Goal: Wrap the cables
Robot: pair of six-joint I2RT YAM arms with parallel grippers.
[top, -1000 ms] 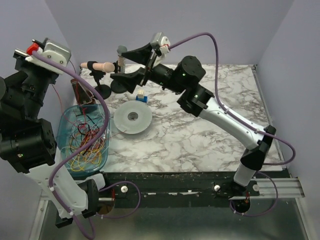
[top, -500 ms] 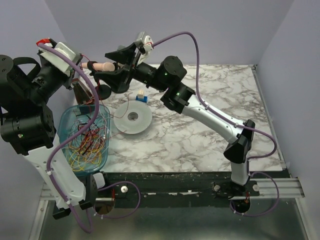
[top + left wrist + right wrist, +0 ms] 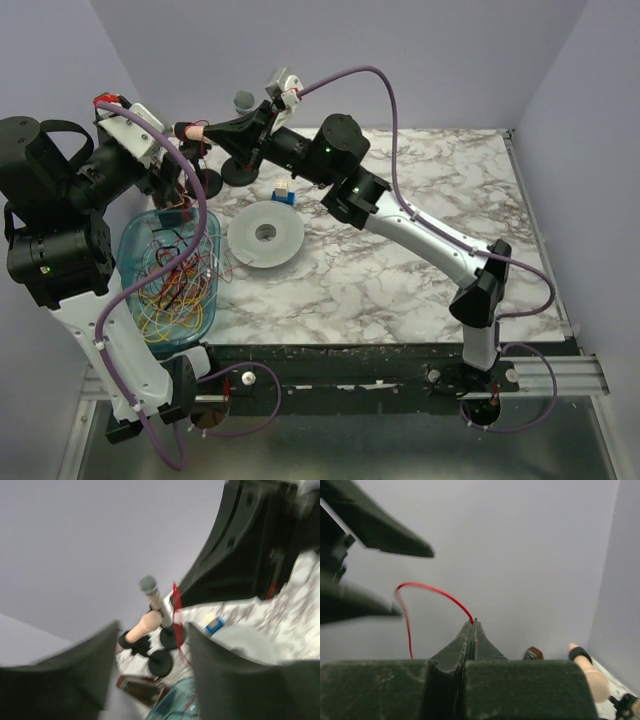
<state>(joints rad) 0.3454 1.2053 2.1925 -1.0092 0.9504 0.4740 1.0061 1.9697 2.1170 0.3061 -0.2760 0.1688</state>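
Top: cables heaped in blue tub at desk left edge; right fingers reaching over far left corner.
Left wrist: left fingers apart, blurred; red cable seen in gap.
Right wrist: fingers together, clamped on red cable's end.

A loose tangle of thread-thin cables, mostly dark red with yellow, orange and white loops, lies heaped inside a clear blue tub. One red cable arcs through the air beyond the tub's far end, its tip pinched in the right gripper.
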